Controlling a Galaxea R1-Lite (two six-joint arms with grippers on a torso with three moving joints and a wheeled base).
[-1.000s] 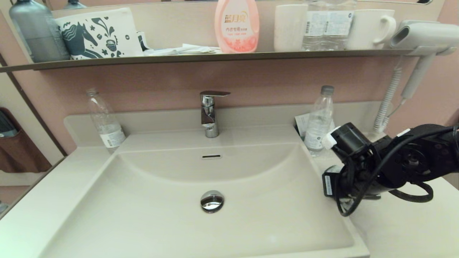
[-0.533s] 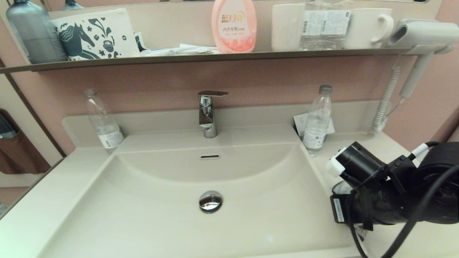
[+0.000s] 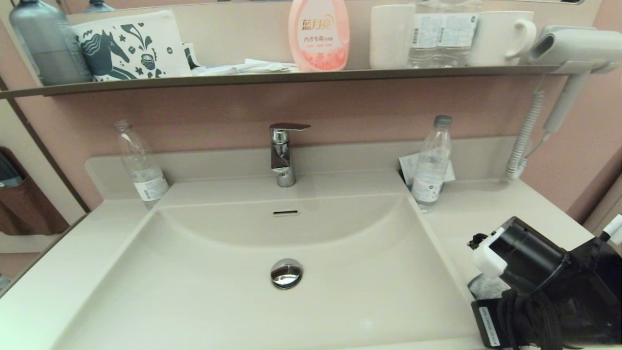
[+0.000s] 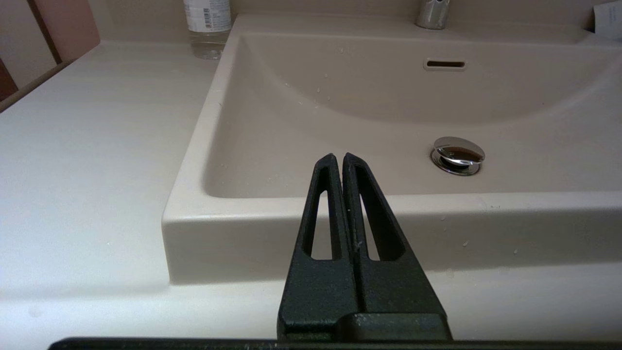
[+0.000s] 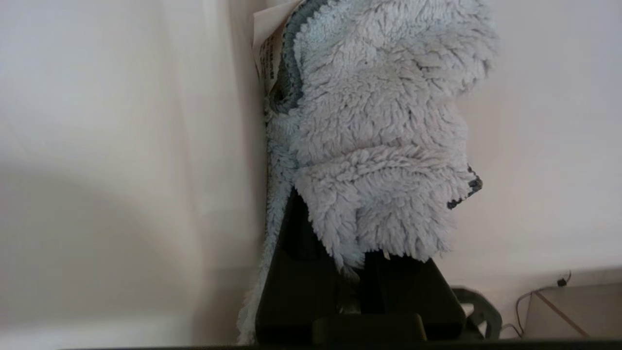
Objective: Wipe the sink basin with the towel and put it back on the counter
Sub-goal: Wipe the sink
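The cream sink basin (image 3: 218, 272) has a chrome drain plug (image 3: 286, 272) and a slot overflow (image 3: 285, 212); nothing lies in it. My right arm hangs low over the counter (image 3: 486, 214) just right of the basin's rim. The right gripper (image 5: 352, 265) is shut on the towel (image 5: 379, 121), a light blue terry cloth bunched over the fingers and hiding their tips. In the head view only a small patch of the towel (image 3: 486, 287) shows under the wrist. My left gripper (image 4: 338, 158) is shut and empty, before the basin's front edge, out of the head view.
A chrome faucet (image 3: 283, 153) stands behind the basin. Clear bottles stand at the back left (image 3: 141, 165) and back right (image 3: 430, 165). The dark shelf (image 3: 291, 75) carries bottles and mugs. A hair dryer (image 3: 573, 48) with coiled cord (image 3: 525, 141) hangs at right.
My right arm has drawn back toward the near right corner with the towel, from beside the basin's right rim to over the counter. The left arm has not moved.
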